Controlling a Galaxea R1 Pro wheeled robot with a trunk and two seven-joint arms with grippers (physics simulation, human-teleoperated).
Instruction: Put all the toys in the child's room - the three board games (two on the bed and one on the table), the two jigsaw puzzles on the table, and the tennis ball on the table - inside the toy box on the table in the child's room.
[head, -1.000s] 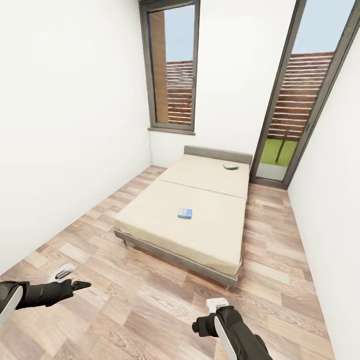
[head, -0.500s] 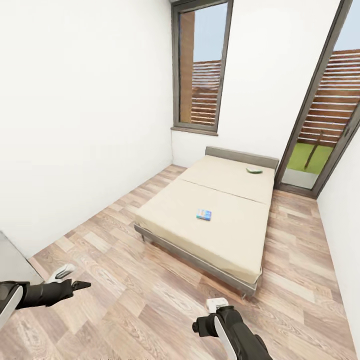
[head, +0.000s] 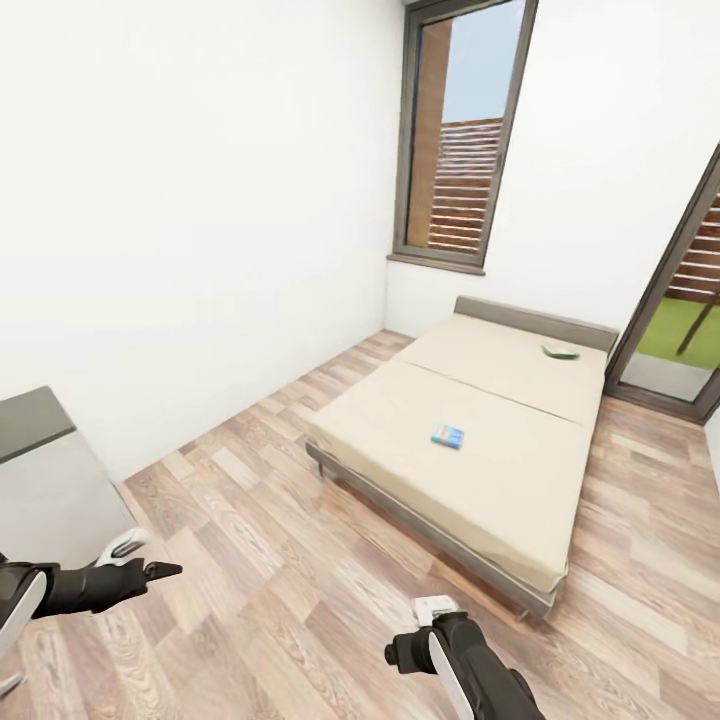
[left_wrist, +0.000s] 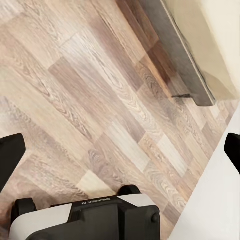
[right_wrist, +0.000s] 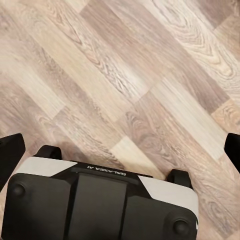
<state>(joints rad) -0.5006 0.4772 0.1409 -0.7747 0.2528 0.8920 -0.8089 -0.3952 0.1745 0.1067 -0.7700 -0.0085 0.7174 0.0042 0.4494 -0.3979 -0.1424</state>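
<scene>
Two board games (head: 448, 436) (head: 561, 351) lie well apart on the bed (head: 480, 440).

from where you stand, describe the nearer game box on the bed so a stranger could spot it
Find the big cream bed under the tall window. On its nearer half, well short of the seam, lies a small flat board game box. It is mostly blue, while the other box, up near the headboard, looks green and white.
</scene>
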